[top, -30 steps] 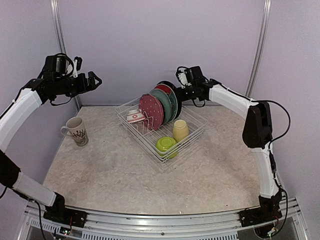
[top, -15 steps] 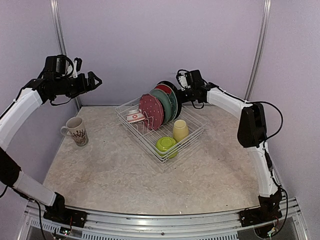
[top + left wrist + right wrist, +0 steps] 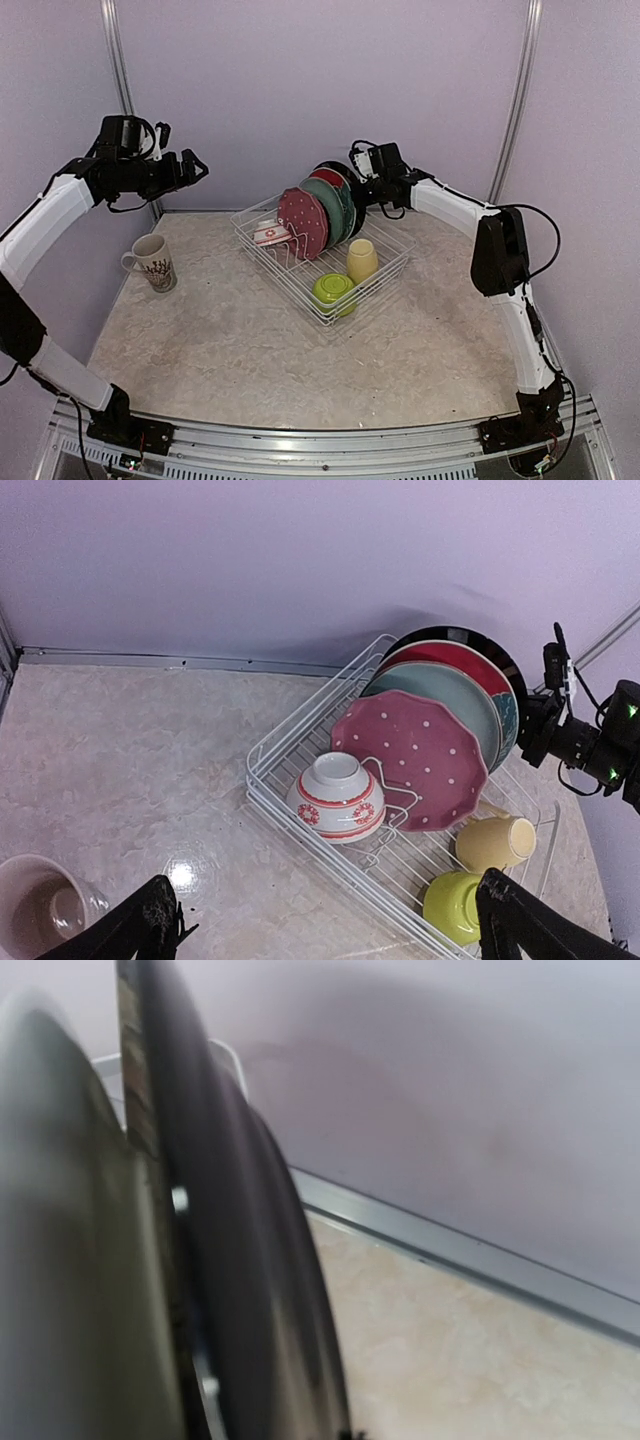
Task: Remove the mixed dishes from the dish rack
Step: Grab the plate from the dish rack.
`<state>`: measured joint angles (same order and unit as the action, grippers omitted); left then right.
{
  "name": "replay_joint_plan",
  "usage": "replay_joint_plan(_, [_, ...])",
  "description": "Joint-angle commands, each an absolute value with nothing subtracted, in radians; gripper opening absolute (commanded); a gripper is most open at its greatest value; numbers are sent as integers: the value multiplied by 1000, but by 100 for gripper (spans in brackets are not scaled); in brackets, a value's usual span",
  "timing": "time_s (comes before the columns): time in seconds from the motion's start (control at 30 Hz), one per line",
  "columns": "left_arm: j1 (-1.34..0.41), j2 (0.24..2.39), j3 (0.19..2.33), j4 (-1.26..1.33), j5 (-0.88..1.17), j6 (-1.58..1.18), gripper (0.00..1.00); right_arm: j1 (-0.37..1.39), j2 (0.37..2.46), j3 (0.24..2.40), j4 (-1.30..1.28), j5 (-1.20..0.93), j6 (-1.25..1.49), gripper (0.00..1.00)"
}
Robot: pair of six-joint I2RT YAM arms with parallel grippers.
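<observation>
The white wire dish rack stands mid-table, also in the left wrist view. Upright in it are a pink-dotted plate, a teal plate, a red plate and a dark plate. A red-white bowl, pale yellow cup and lime bowl lie in it. The patterned mug stands on the table at left. My left gripper is open and empty, high at the left. My right gripper is at the dark plate's rim; its fingers are hidden.
The purple back wall and a metal strip along its foot run close behind the rack. A vertical metal post stands just behind my left arm. Bare marbled table lies in front of the rack.
My right arm has folded in and its gripper has pressed closer to the dark plate's rim. My left gripper has shifted slightly right. The dishes have not moved.
</observation>
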<state>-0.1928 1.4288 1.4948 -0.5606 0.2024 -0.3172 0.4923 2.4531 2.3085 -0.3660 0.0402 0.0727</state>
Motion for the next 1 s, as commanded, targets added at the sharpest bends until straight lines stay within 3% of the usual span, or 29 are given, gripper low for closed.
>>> replay_joint_plan(0.0, [-202, 1465, 1492, -558, 199, -317, 99, 486, 2401, 2331, -371, -21, 43, 0])
replay_joint_plan(0.23, [-201, 1499, 1504, -573, 197, -317, 99, 499, 2297, 2317, -404, 37, -31, 0])
replay_joint_plan(0.43, [-201, 1514, 1511, -580, 200, -321, 99, 549, 2208, 2250, -341, 312, -115, 0])
replay_joint_plan(0.97, [-217, 1493, 1519, -589, 206, -319, 99, 686, 1973, 2125, -235, 667, -255, 0])
